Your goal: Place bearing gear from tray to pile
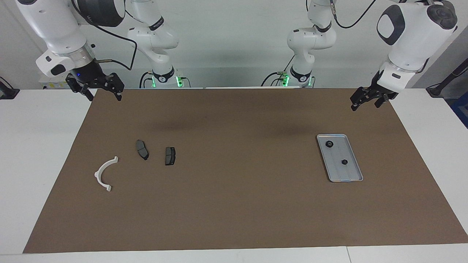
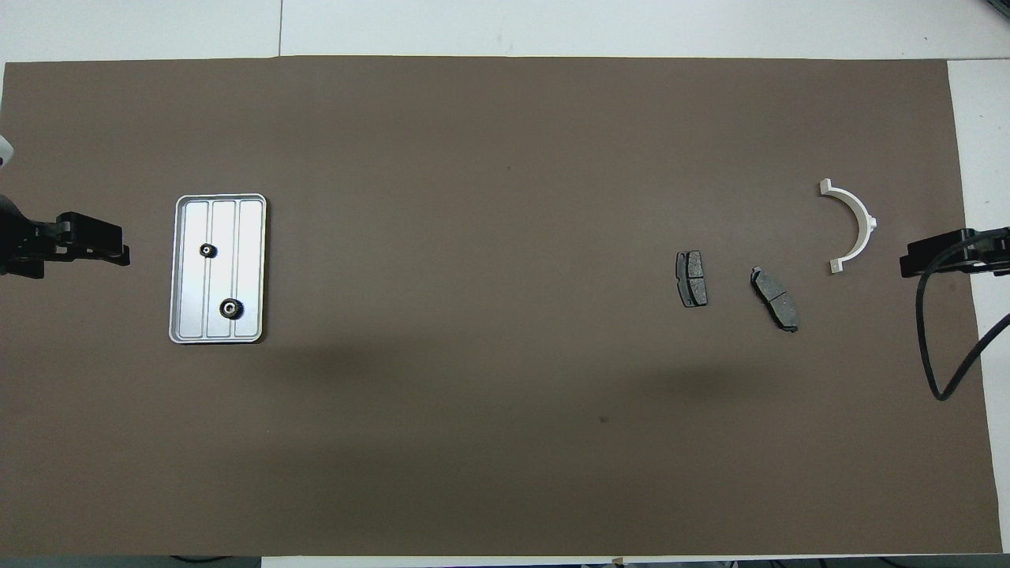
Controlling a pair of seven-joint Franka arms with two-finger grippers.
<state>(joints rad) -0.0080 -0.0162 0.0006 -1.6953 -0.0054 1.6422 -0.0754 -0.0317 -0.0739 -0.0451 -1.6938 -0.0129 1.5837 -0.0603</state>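
- Brown paper matting (image 1: 241,204) is spread over the white table (image 1: 36,153), and every part is laid on it.
- A flat rectangular silver-grey metal tray with rounded corners and lengthwise ridges (image 1: 349,175) (image 2: 189,315) is seen toward the left arm's end of the table.
- Two small black round bearing gears are carried in the tray: the larger gear (image 1: 329,144) (image 2: 230,308) nearer the robots, the smaller gear (image 1: 344,162) (image 2: 207,250) farther from them, well apart.
- The pile is found toward the right arm's end: a white semicircular plastic bracket (image 1: 103,174) (image 2: 855,225) and two dark grey brake-pad-shaped pieces, one (image 1: 142,149) (image 2: 775,298) just beside the other (image 1: 170,156) (image 2: 691,278), none touching.
- The left gripper (image 1: 368,103) (image 2: 118,252) is held in the air over the matting's edge, nearer the robots than the tray; its jaws are parted wide.
- The right gripper (image 1: 104,94) (image 2: 915,260) is held over the matting's edge at its own end, jaws spread wide and gripping nothing.
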